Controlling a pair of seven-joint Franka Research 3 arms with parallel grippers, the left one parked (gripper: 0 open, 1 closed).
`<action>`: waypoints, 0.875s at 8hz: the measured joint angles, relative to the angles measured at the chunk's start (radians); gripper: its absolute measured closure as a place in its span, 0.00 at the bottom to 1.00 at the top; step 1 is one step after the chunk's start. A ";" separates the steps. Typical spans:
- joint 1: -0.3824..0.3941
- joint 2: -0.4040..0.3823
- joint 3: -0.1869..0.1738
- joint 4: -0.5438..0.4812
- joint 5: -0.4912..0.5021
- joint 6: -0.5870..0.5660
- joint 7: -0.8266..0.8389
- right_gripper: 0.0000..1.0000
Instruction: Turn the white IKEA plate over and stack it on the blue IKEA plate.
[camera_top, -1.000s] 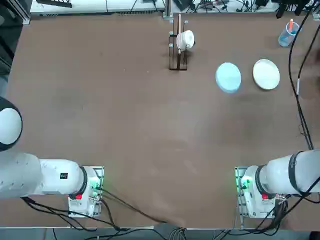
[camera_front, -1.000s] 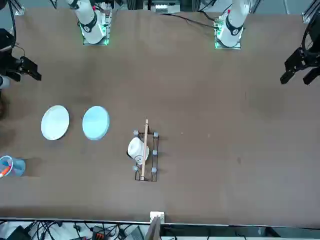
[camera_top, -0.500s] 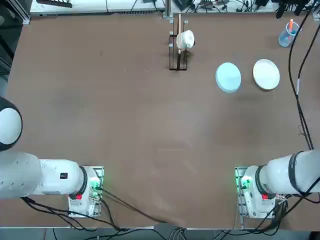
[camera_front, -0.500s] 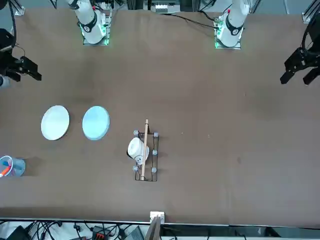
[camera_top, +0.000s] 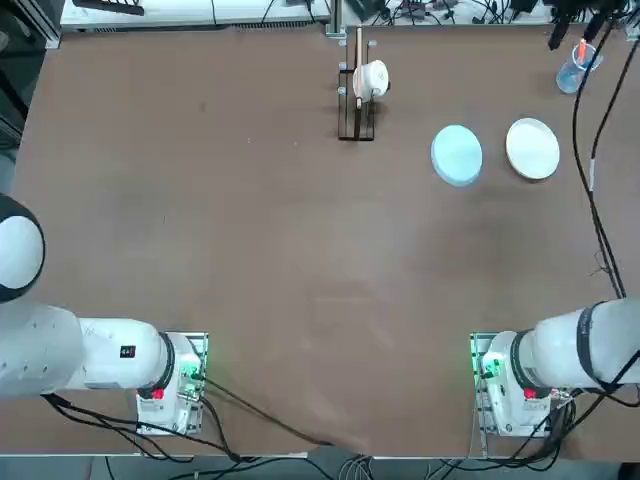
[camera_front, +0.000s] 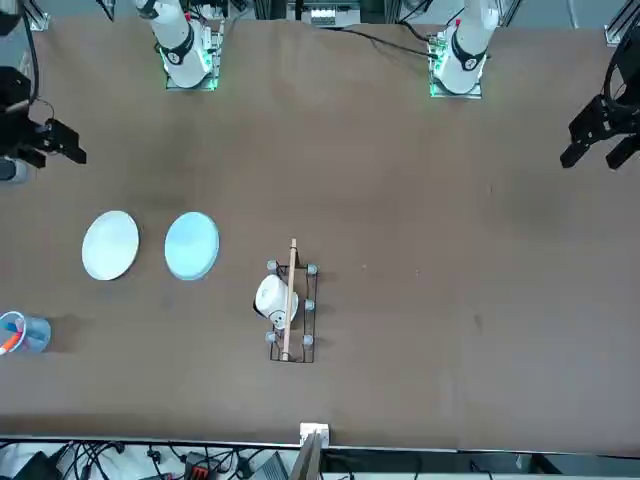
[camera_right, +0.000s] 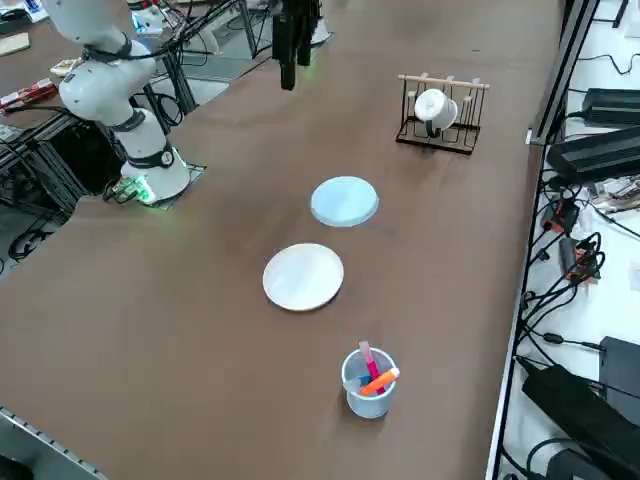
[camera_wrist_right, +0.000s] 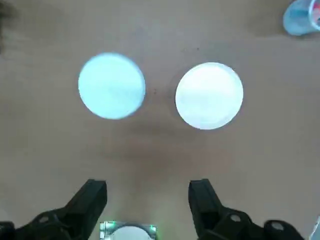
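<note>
The white IKEA plate (camera_top: 532, 148) (camera_front: 110, 244) (camera_right: 303, 276) lies flat on the brown table at the far right. Just inboard of it, a narrow gap away, lies the pale blue IKEA plate (camera_top: 457, 154) (camera_front: 191, 245) (camera_right: 344, 200). My right gripper (camera_wrist_right: 147, 195) (camera_front: 60, 148) (camera_right: 288, 60) hangs high in the air on the robot's side of the two plates. It is open and holds nothing. The wrist view looks straight down on the blue plate (camera_wrist_right: 111, 86) and the white plate (camera_wrist_right: 209, 95), both beyond the two dark fingertips (camera_wrist_right: 94, 196).
A clear blue tumbler (camera_top: 575, 68) (camera_right: 368, 382) with coloured sticks stands at the far right corner, past the white plate. A black wire rack with a white cup (camera_top: 360, 88) (camera_right: 437, 108) stands at the far middle. Black cables (camera_top: 592, 190) hang along the table's right side.
The right gripper has shifted slightly, staying open and high above the table. Both plates lie where they were.
</note>
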 joint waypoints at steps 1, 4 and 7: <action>-0.008 0.018 -0.002 -0.074 0.000 0.102 -0.012 0.00; -0.061 0.063 -0.007 -0.421 0.000 0.538 -0.019 0.00; -0.128 0.163 -0.010 -0.528 -0.004 0.713 -0.027 0.00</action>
